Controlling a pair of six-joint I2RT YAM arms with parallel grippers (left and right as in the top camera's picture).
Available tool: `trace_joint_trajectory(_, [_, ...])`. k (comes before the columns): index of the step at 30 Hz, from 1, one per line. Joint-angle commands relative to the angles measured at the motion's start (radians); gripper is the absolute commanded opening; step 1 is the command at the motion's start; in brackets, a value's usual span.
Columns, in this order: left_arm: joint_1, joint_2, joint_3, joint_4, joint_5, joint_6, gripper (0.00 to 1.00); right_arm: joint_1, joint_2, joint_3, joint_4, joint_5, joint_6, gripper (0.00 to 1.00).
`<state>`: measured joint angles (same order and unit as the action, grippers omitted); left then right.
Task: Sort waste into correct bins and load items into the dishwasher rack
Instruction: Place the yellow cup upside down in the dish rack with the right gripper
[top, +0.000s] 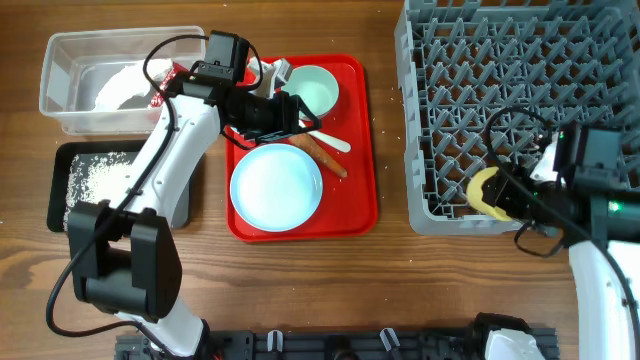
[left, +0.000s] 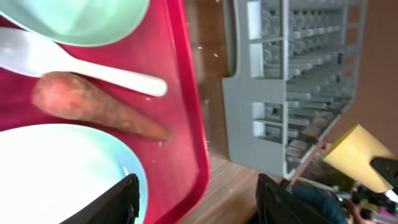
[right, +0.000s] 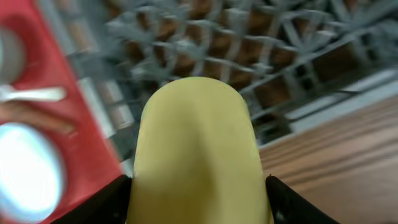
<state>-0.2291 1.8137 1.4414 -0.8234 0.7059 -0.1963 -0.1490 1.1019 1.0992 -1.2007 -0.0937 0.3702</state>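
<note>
My left gripper (left: 198, 205) hovers open over the red tray (top: 365, 150), with nothing between its fingers (left: 118, 202). Just ahead of it lie the orange-brown carrot, the white spoon (left: 93, 68), the light blue plate (top: 275, 185) and a pale green bowl (top: 315, 90). My right gripper (right: 198, 205) is shut on the yellow cup (right: 196, 137), held at the front edge of the grey dishwasher rack (top: 500, 80). In the clear tub (top: 60, 70) lie the white napkin (top: 125, 85) and a red wrapper (top: 178, 72). The black tray (top: 60, 160) holds rice grains (top: 100, 175).
The rack fills the right side up to the far table edge. The clear tub and black tray stand along the left, with the left arm reaching across them. Bare wood runs along the front of the table.
</note>
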Motion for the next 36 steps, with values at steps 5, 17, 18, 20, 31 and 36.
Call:
trace_joint_trajectory(5, [0.002, -0.016, 0.01, -0.001, -0.058, 0.008, 0.63, -0.004, 0.235, 0.008, 0.035, 0.153, 0.036, 0.57])
trace_joint_trajectory(17, [0.002, -0.016, 0.01, -0.005, -0.076, 0.009, 0.64, -0.003, 0.319, 0.023, 0.109, 0.138, 0.022, 0.57])
trace_joint_trajectory(18, [0.002, -0.016, 0.01, -0.005, -0.076, 0.009, 0.64, -0.003, 0.319, 0.032, 0.114, 0.139, 0.022, 0.57])
trace_joint_trajectory(20, [0.002, -0.016, 0.01, -0.005, -0.076, 0.009, 0.64, -0.003, 0.319, 0.052, 0.121, 0.138, 0.019, 0.57])
trace_joint_trajectory(31, [0.002, -0.016, 0.01, -0.005, -0.076, 0.009, 0.64, 0.002, 0.319, 0.087, 0.163, 0.051, -0.037, 0.59])
trace_joint_trajectory(36, [0.002, -0.016, 0.01, -0.008, -0.076, 0.009, 0.64, 0.018, 0.319, 0.087, 0.142, 0.052, -0.056, 0.78])
